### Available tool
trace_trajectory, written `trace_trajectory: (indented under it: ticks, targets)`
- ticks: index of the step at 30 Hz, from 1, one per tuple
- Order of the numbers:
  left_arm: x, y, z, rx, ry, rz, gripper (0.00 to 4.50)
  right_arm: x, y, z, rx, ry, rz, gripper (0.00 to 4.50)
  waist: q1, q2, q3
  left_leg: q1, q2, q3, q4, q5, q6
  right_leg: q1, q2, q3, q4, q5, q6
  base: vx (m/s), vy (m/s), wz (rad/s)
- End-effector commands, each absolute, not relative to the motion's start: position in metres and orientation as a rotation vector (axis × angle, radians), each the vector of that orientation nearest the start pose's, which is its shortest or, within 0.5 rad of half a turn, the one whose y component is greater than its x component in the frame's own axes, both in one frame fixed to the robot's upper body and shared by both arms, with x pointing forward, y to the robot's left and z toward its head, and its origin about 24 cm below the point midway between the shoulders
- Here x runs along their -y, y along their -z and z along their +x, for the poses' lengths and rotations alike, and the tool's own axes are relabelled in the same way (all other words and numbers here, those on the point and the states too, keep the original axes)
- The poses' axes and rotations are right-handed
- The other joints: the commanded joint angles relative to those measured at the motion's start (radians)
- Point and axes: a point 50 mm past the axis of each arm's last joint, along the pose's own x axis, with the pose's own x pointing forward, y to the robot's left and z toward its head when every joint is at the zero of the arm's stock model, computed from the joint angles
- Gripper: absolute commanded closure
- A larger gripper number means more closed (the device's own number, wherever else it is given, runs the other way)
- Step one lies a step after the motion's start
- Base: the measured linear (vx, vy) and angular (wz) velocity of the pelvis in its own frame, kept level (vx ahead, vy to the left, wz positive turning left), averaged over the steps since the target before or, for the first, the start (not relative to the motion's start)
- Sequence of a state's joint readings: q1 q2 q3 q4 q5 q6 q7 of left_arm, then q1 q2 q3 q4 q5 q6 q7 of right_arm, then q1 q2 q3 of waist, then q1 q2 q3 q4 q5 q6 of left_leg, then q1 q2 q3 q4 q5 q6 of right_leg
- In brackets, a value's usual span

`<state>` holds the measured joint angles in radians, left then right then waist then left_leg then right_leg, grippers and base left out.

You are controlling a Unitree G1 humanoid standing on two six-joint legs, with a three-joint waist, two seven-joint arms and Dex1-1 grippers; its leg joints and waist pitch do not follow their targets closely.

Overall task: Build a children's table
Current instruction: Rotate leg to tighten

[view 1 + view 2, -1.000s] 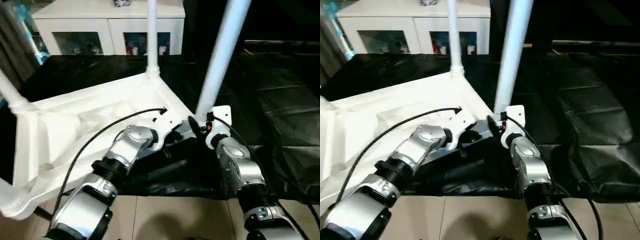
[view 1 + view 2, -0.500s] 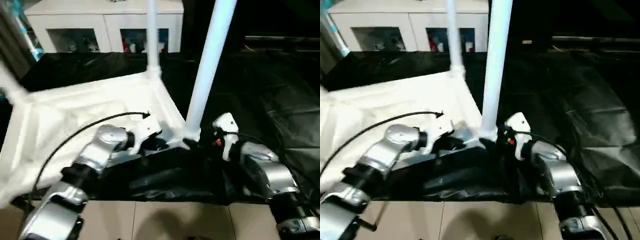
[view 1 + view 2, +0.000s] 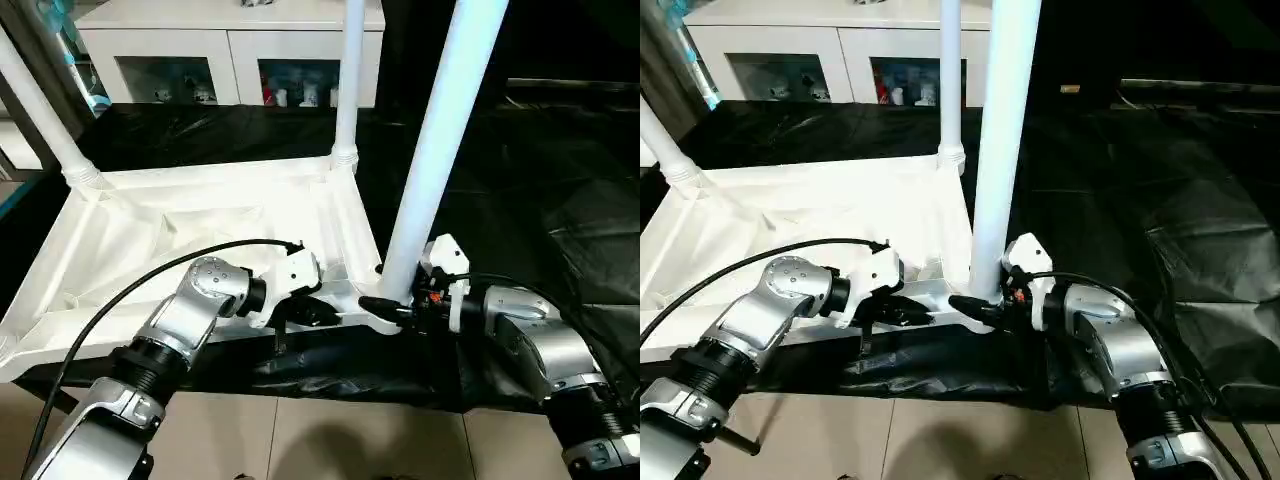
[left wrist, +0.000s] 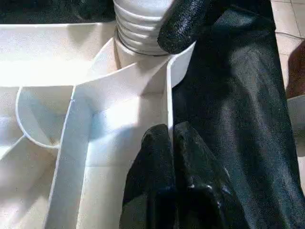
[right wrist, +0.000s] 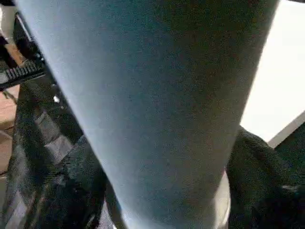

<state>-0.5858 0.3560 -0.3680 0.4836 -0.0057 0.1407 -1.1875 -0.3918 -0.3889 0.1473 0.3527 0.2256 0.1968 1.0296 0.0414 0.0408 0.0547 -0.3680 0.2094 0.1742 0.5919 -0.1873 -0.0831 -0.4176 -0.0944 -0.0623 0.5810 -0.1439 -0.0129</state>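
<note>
Here the table (image 3: 200, 230) lies upside down on a black sheet (image 3: 560, 180), its ribbed underside facing up. Three legs stand in its corner sockets: a near leg (image 3: 430, 160) right in front of the robot, a far leg (image 3: 347, 80) behind it, and a third leg (image 3: 45, 115) slanting up at the far left corner. Beyond the sheet stands a white cabinet (image 3: 230, 50) with glass fronts.

The left gripper (image 4: 169, 143) is closed, its two black fingers pinching the thin rim wall of the table just beside the near leg's socket. In the head views it (image 3: 305, 312) reaches in from the left along the table's near edge.

The right gripper (image 3: 385, 306) comes in from the right at the foot of the near leg. Its jaws stand apart with the leg's base between them: one black finger (image 4: 183, 24) lies against the ribbed collar where the leg meets the socket. Whether both fingers press on the leg I cannot tell. The right wrist view looks straight up the near leg (image 5: 157, 95) from very close.
</note>
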Motion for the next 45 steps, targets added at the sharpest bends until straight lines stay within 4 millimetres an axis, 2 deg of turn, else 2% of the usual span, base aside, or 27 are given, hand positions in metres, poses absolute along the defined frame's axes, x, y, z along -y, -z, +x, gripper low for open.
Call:
trace_trajectory:
  ticks: [1, 2, 6, 9, 11, 12, 13, 17, 18, 19, 20, 21, 22, 23, 24, 25, 27, 29, 30, 31, 32, 33, 34, 35, 36, 40, 45]
  targets:
    - [-0.105, -0.062, 0.307, -0.387, 1.440, 0.445, 4.50, 0.151, -0.056, 0.295, -0.289, -1.123, -0.111, 1.50, 0.002, -0.018, -0.078, 0.003, 0.009, 0.009, -0.062, -0.135, 0.093, 0.064, -0.033, 0.028, -0.046, -0.193, -0.232, 0.000, 0.000, 0.00]
    - [-0.105, -0.062, 0.307, -0.389, 1.439, 0.446, 4.50, 0.151, -0.055, 0.294, -0.293, -1.125, -0.111, 1.66, 0.002, -0.016, -0.078, 0.004, 0.009, 0.009, -0.061, -0.133, 0.094, 0.064, -0.032, 0.028, -0.046, -0.190, -0.234, 0.000, 0.000, 0.00]
    - [-0.106, -0.061, 0.309, -0.392, 1.415, 0.453, 4.50, 0.152, -0.051, 0.293, -0.305, -1.106, -0.097, 1.76, 0.002, -0.016, -0.079, 0.003, 0.008, 0.008, -0.061, -0.132, 0.094, 0.064, -0.032, 0.027, -0.046, -0.195, -0.233, 0.000, 0.000, 0.00]
    - [-0.104, -0.059, 0.323, -0.406, 1.257, 0.453, 4.50, 0.152, -0.043, 0.300, -0.320, -0.954, -0.063, 1.77, 0.001, -0.017, -0.077, 0.005, 0.008, 0.009, -0.061, -0.136, 0.087, 0.062, -0.031, 0.028, -0.049, -0.207, -0.230, 0.000, 0.000, 0.00]
    - [-0.100, -0.059, 0.337, -0.412, 1.108, 0.443, 4.50, 0.152, -0.034, 0.308, -0.333, -0.782, -0.029, 1.77, 0.000, -0.017, -0.072, 0.013, 0.005, 0.011, -0.064, -0.183, 0.058, 0.054, -0.030, 0.028, -0.062, -0.290, -0.210, 0.000, 0.000, 0.00]
    - [-0.099, -0.059, 0.340, -0.416, 1.063, 0.443, 4.50, 0.151, -0.032, 0.310, -0.338, -0.733, -0.019, 1.77, -0.003, -0.020, -0.072, 0.011, 0.003, 0.011, -0.063, -0.188, 0.050, 0.053, -0.030, 0.028, -0.062, -0.307, -0.202, 0.000, 0.000, 0.00]
    - [-0.094, -0.061, 0.352, -0.415, 0.925, 0.428, 4.50, 0.151, -0.024, 0.316, -0.362, -0.570, 0.003, 1.77, -0.004, -0.019, -0.072, 0.009, 0.000, 0.008, -0.065, -0.198, 0.033, 0.057, -0.031, 0.026, -0.066, -0.357, -0.177, 0.000, 0.000, 0.00]
    - [-0.086, -0.064, 0.358, -0.402, 0.870, 0.396, 4.50, 0.147, -0.018, 0.319, -0.387, -0.455, 0.026, 1.77, -0.004, -0.019, -0.071, 0.007, -0.002, 0.006, -0.067, -0.211, 0.031, 0.058, -0.032, 0.024, -0.073, -0.377, -0.159, 0.000, 0.000, 0.00]
    - [-0.078, -0.066, 0.360, -0.388, 0.859, 0.393, 4.50, 0.139, -0.014, 0.321, -0.398, -0.405, 0.043, 1.77, -0.007, -0.014, -0.072, 0.007, -0.003, 0.006, -0.067, -0.219, 0.033, 0.056, -0.030, 0.024, -0.074, -0.380, -0.157, 0.000, 0.000, 0.00]
    - [-0.071, -0.067, 0.361, -0.373, 0.864, 0.393, 4.50, 0.131, -0.013, 0.324, -0.399, -0.384, 0.059, 1.77, -0.011, -0.014, -0.072, 0.008, -0.007, 0.006, -0.067, -0.237, 0.028, 0.054, -0.029, 0.021, -0.079, -0.399, -0.151, 0.000, 0.000, 0.00]
    - [-0.071, -0.067, 0.361, -0.373, 0.864, 0.393, 4.50, 0.131, -0.013, 0.324, -0.399, -0.384, 0.059, 1.77, -0.011, -0.014, -0.073, 0.008, -0.007, 0.005, -0.066, -0.237, 0.028, 0.055, -0.030, 0.021, -0.079, -0.399, -0.150, 0.000, 0.000, 0.00]
    - [-0.065, -0.068, 0.360, -0.360, 0.892, 0.395, 4.50, 0.123, -0.015, 0.326, -0.380, -0.392, 0.086, 1.77, -0.010, -0.015, -0.072, 0.007, -0.005, 0.004, -0.068, -0.238, 0.031, 0.058, -0.030, 0.021, -0.079, -0.396, -0.150, 0.000, 0.000, 0.00]
    - [-0.057, -0.068, 0.358, -0.347, 0.925, 0.400, 4.50, 0.113, -0.020, 0.330, -0.351, -0.405, 0.128, 1.22, -0.010, -0.013, -0.072, 0.007, -0.005, 0.004, -0.068, -0.245, 0.037, 0.056, -0.033, 0.020, -0.081, -0.401, -0.151, 0.000, 0.000, 0.00]
    - [-0.055, -0.068, 0.358, -0.343, 0.937, 0.402, 4.50, 0.110, -0.022, 0.331, -0.342, -0.418, 0.131, 1.08, -0.012, -0.013, -0.073, 0.005, -0.005, 0.003, -0.068, -0.247, 0.040, 0.056, -0.032, 0.019, -0.082, -0.401, -0.150, 0.000, 0.000, 0.00]
    - [-0.054, -0.068, 0.357, -0.337, 0.950, 0.406, 4.50, 0.108, -0.024, 0.332, -0.334, -0.433, 0.128, 1.08, -0.013, -0.008, -0.072, 0.005, -0.005, 0.002, -0.070, -0.252, 0.039, 0.057, -0.030, 0.018, -0.082, -0.392, -0.149, 0.000, 0.000, 0.00]
    - [-0.053, -0.068, 0.356, -0.329, 0.975, 0.411, 4.50, 0.107, -0.027, 0.333, -0.323, -0.459, 0.124, 1.05, -0.012, -0.011, -0.073, 0.006, -0.004, 0.002, -0.069, -0.252, 0.041, 0.058, -0.029, 0.018, -0.079, -0.374, -0.155, 0.000, 0.000, 0.00]
    - [-0.056, -0.066, 0.353, -0.329, 1.014, 0.427, 4.50, 0.105, -0.033, 0.332, -0.304, -0.543, 0.106, 0.80, -0.014, -0.011, -0.074, -0.004, -0.003, -0.002, -0.072, -0.237, 0.049, 0.068, -0.031, 0.017, -0.071, -0.342, -0.162, 0.000, 0.000, 0.00]
    - [-0.061, -0.062, 0.350, -0.344, 1.039, 0.448, 4.50, 0.107, -0.039, 0.328, -0.295, -0.653, 0.087, 0.67, -0.015, -0.013, -0.075, -0.003, -0.002, -0.001, -0.070, -0.230, 0.060, 0.068, -0.030, 0.018, -0.070, -0.324, -0.167, 0.000, 0.000, 0.00]
    - [-0.061, -0.062, 0.350, -0.344, 1.039, 0.448, 4.50, 0.107, -0.039, 0.328, -0.295, -0.653, 0.087, 0.67, -0.014, -0.013, -0.075, -0.003, -0.002, -0.001, -0.068, -0.225, 0.062, 0.068, -0.030, 0.018, -0.069, -0.314, -0.171, 0.000, 0.000, 0.00]
    - [-0.063, -0.061, 0.350, -0.346, 1.049, 0.453, 4.50, 0.108, -0.040, 0.326, -0.292, -0.682, 0.071, 0.67, -0.015, -0.011, -0.076, -0.004, -0.002, 0.000, -0.067, -0.210, 0.066, 0.069, -0.032, 0.019, -0.067, -0.295, -0.181, 0.000, 0.000, 0.00]
    - [-0.069, -0.059, 0.345, -0.352, 1.101, 0.450, 4.50, 0.118, -0.043, 0.319, -0.289, -0.794, 0.003, 0.67, -0.015, -0.012, -0.077, -0.003, -0.001, 0.002, -0.066, -0.199, 0.068, 0.068, -0.032, 0.020, -0.066, -0.278, -0.191, 0.000, 0.000, 0.00]
    - [-0.072, -0.058, 0.341, -0.350, 1.152, 0.449, 4.50, 0.125, -0.044, 0.315, -0.293, -0.848, -0.025, 0.67, -0.010, -0.016, -0.078, -0.001, 0.001, 0.003, -0.063, -0.190, 0.079, 0.071, -0.031, 0.021, -0.065, -0.254, -0.200, 0.000, 0.000, 0.00]
    - [-0.074, -0.058, 0.339, -0.348, 1.186, 0.449, 4.50, 0.129, -0.045, 0.312, -0.296, -0.882, -0.041, 0.67, -0.007, -0.015, -0.078, -0.001, 0.001, 0.003, -0.062, -0.185, 0.087, 0.071, -0.032, 0.022, -0.063, -0.243, -0.205, 0.000, 0.000, 0.00]
    - [-0.077, -0.057, 0.335, -0.343, 1.229, 0.460, 4.50, 0.135, -0.047, 0.310, -0.298, -0.910, -0.061, 0.67, -0.007, -0.014, -0.079, -0.007, 0.002, 0.002, -0.062, -0.165, 0.101, 0.074, -0.033, 0.022, -0.057, -0.212, -0.214, 0.000, 0.000, 0.00]
    - [-0.079, -0.057, 0.333, -0.340, 1.258, 0.469, 4.50, 0.139, -0.048, 0.308, -0.299, -0.928, -0.074, 0.67, -0.008, -0.013, -0.081, -0.006, 0.004, 0.002, -0.061, -0.155, 0.108, 0.072, -0.033, 0.022, -0.054, -0.190, -0.224, 0.000, 0.000, 0.00]
    - [-0.088, -0.056, 0.324, -0.346, 1.341, 0.482, 4.50, 0.152, -0.054, 0.304, -0.300, -0.985, -0.105, 0.67, -0.005, -0.010, -0.080, 0.000, 0.008, 0.003, -0.060, -0.148, 0.111, 0.070, -0.032, 0.023, -0.047, -0.151, -0.253, 0.000, 0.000, 0.00]
    - [-0.102, -0.058, 0.308, -0.379, 1.482, 0.461, 4.50, 0.162, -0.061, 0.294, -0.319, -1.101, -0.131, 0.67, 0.001, -0.007, -0.077, 0.008, 0.014, 0.008, -0.064, -0.190, 0.097, 0.064, -0.030, 0.025, -0.049, -0.186, -0.260, 0.000, 0.000, 0.00]
